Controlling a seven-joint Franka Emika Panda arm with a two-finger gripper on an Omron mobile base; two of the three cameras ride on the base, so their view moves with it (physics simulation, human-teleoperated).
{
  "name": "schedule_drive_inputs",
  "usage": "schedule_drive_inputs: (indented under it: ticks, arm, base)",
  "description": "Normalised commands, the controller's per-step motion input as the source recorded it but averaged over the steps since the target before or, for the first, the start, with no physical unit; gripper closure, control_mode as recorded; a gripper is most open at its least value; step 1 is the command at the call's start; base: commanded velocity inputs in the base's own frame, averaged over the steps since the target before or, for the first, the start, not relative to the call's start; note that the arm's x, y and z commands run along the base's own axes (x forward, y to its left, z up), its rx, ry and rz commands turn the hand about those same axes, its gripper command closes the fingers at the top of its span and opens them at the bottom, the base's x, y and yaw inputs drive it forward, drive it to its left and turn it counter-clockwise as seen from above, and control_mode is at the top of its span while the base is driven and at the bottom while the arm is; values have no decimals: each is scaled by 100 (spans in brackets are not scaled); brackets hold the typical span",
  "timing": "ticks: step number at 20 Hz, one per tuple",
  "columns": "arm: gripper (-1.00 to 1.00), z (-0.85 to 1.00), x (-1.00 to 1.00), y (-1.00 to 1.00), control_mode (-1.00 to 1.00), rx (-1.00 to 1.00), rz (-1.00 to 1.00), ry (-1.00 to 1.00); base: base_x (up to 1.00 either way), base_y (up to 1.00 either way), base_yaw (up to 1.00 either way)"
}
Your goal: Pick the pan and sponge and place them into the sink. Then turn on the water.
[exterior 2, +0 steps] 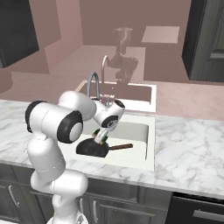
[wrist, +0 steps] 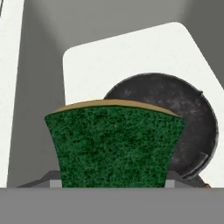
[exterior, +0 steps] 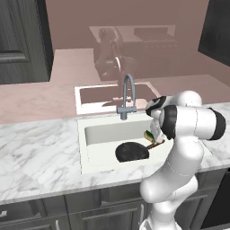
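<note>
While fingers point(exterior 2: 102, 139) clamp sponge point(wrist: 114, 144), pan point(exterior: 132, 151) in sink point(exterior: 101, 132)

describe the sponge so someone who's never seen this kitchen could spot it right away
Find the white sink set in the marble counter, under the grey faucet. Above the black pan lying in it, the gripper holds the sponge: a small block, green with a yellow layer, the only bright thing there.
</note>
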Motion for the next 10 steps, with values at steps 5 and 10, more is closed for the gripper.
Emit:
schedule_drive_inputs:
  ticks: [5,10]
  arm:
    - [100,-15,6,10,-100,3,13,-1]
    - [100,-17,0,10,-100,0,9,-2]
  base:
    - [0,0,0]
    - [0,0,0]
